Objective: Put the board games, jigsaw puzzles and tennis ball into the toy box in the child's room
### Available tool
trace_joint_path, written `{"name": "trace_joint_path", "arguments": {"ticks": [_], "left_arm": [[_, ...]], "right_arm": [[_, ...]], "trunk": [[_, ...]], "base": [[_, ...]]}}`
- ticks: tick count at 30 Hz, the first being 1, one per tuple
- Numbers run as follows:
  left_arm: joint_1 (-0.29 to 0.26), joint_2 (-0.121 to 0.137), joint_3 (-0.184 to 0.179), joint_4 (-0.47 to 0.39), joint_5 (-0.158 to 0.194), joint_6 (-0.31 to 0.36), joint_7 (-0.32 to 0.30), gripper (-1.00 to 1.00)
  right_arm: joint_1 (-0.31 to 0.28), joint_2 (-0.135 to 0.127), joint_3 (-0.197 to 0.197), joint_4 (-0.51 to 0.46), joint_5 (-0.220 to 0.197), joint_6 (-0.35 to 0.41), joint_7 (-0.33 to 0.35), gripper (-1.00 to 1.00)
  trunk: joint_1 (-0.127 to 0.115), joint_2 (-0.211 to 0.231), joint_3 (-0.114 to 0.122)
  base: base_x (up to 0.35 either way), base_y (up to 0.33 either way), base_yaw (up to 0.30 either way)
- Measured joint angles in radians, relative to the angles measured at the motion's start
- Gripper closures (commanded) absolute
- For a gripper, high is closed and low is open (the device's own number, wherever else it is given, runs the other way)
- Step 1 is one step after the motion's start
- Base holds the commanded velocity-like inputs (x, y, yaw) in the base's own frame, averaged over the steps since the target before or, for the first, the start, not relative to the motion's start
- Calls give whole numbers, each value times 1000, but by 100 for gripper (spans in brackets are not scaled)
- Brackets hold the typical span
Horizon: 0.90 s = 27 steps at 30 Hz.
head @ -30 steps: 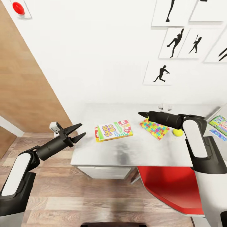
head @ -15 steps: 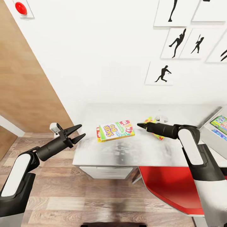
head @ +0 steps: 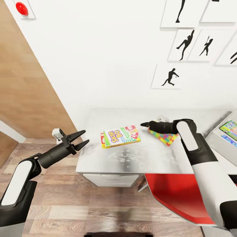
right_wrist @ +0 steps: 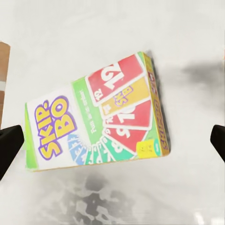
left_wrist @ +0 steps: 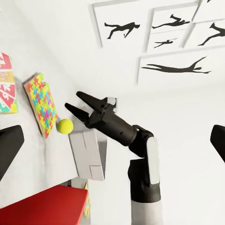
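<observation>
Two open claws: our right claw [head: 143,124], jaws apart, hovers well above the desk [head: 131,158] beside the Skip-Bo board game [head: 120,136]; left claw [head: 82,137] waits off-desk. Next, we judge, comes lowering to grip the game.

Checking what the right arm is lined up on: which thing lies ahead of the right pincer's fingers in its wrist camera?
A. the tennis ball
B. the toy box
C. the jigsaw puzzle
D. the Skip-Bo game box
D: the right wrist view looks between the open fingertips at the Skip-Bo game box lying flat on the table.
</observation>
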<state>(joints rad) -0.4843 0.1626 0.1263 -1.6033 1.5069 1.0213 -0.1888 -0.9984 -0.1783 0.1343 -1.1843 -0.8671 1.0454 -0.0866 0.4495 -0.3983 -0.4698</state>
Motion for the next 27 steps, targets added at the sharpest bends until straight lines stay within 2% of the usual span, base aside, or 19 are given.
{"name": "trace_joint_path", "arguments": {"ticks": [3, 8, 20, 27], "left_arm": [[0, 0, 0, 0, 1, 0, 0, -100], [0, 0, 0, 0, 1, 0, -1, -100], [0, 0, 0, 0, 4, 0, -3, -100], [0, 0, 0, -1, 4, 0, -5, -100]], "right_arm": [[-48, 11, 7, 59, 0, 0, 0, -100], [-82, 24, 11, 111, 0, 0, 1, -100], [-112, 72, 12, 150, 4, 0, -2, -100], [-158, 79, 10, 227, 6, 0, -5, -100]], "trunk": [[0, 0, 0], [0, 0, 0], [0, 0, 0], [0, 0, -1]], "base": [[0, 0, 0], [0, 0, 0], [0, 0, 0], [0, 0, 0]]}}
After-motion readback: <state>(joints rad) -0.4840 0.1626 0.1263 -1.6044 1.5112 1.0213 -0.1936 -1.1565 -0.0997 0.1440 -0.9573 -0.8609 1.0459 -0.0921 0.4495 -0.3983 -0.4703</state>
